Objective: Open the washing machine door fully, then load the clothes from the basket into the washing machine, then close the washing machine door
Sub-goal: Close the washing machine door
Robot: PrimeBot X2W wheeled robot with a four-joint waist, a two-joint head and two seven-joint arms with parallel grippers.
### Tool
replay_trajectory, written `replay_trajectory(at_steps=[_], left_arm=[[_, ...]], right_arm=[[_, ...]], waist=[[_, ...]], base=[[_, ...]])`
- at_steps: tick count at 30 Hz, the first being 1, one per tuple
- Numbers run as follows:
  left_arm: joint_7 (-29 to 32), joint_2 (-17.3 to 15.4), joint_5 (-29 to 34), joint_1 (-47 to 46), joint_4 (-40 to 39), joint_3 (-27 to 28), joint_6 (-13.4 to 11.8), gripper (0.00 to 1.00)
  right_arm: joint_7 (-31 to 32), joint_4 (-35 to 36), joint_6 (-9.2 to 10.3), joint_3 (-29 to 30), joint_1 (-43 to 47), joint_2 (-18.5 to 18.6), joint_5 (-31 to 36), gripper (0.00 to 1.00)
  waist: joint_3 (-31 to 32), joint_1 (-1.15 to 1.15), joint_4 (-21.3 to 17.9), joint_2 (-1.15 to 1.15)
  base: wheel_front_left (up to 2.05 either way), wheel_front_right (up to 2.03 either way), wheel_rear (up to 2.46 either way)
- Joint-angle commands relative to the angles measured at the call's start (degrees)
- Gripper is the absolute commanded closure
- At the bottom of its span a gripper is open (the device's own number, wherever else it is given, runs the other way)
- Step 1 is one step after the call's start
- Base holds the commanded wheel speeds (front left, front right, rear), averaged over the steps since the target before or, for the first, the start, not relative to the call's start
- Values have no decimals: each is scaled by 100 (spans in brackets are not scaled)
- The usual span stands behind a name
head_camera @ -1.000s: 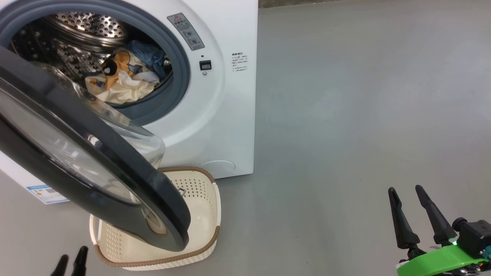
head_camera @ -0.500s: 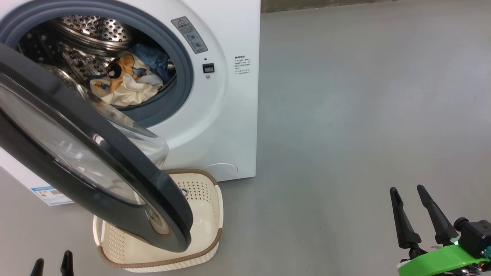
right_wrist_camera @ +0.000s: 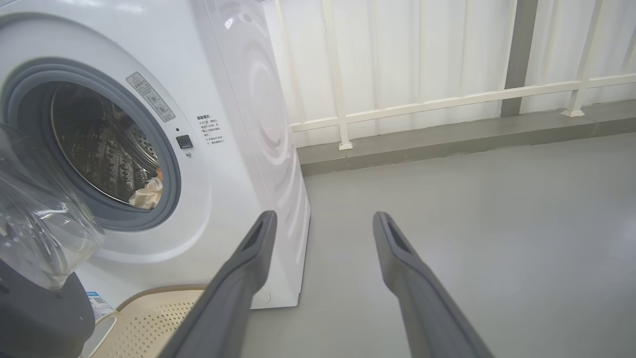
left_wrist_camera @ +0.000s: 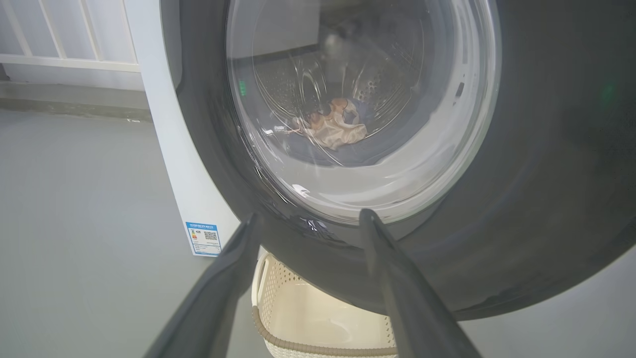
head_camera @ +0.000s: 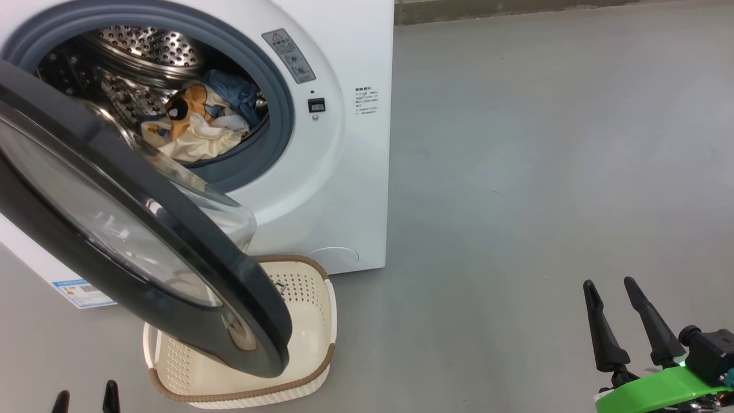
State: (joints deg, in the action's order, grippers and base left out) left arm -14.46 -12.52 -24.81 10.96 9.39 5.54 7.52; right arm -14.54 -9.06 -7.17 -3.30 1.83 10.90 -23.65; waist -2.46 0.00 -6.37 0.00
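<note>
Head view: at the lower left, only the tips of the left jaws' fingers point(head_camera: 110, 398), parted, gripping nothing. Just ahead of them and to their right, the door point(head_camera: 255, 304), swung partway out over the basket point(head_camera: 314, 321). Farther ahead of the left jaws, past the door, the washer point(head_camera: 350, 189), with the clothes point(head_camera: 198, 135) lying in the drum point(head_camera: 143, 49). At the lower right, the right jaws, fingers point(head_camera: 600, 327) spread wide and empty, well apart from basket and washer, with bare floor point(head_camera: 545, 172) ahead. Left wrist view: left jaws wide open, fingers point(left_wrist_camera: 226, 283) aimed at the lower rim of the door point(left_wrist_camera: 546, 174), near it; touching or not, cannot tell. Past the fingertips, the clothes point(left_wrist_camera: 335, 129) seen through the glass point(left_wrist_camera: 397, 164). Lower down, between the two fingers, the basket point(left_wrist_camera: 318, 318); just left of the left finger, a blue label point(left_wrist_camera: 203, 238). Right wrist view: right jaws open, holding nothing, fingers point(right_wrist_camera: 243, 278) above the floor point(right_wrist_camera: 472, 209). Ahead and to their left, the washer point(right_wrist_camera: 238, 124), with a bit of the clothes point(right_wrist_camera: 148, 195) at the drum's mouth. Far to the left, the door's glass point(right_wrist_camera: 35, 219). Beside the left finger's base, a corner of the basket point(right_wrist_camera: 149, 318). Far ahead, a white railing point(right_wrist_camera: 422, 104).
</note>
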Motion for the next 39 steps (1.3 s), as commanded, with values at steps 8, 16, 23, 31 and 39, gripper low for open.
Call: replay_trajectory(at_steps=[8,16,23,31,39], left_arm=[[-53,26,157,-104,-45,189,-3,0],[-53,41,194,-115,-59,207,-3,0],[-53,42,213,-136,-99,137,-3,0],[-53,113,292,-139,-189,54,-3,0],[-53,152,330,-99,-218,-49,-3,0]], right_arm=[[-46,110,-32,-75,-62,118,50,0],[-46,112,-32,-71,-54,121,55,0],[-46,96,-32,-84,-48,111,56,9],[-46,97,-32,-258,-92,106,7,100],[-46,237,-32,-586,-436,94,-33,100]], waist=[[-24,0,10,0],[-29,0,43,0],[-14,0,148,0],[90,0,541,0],[192,0,1074,0]], base=[[0,0,0],[0,0,0],[0,0,0],[0,0,0],[0,0,0]])
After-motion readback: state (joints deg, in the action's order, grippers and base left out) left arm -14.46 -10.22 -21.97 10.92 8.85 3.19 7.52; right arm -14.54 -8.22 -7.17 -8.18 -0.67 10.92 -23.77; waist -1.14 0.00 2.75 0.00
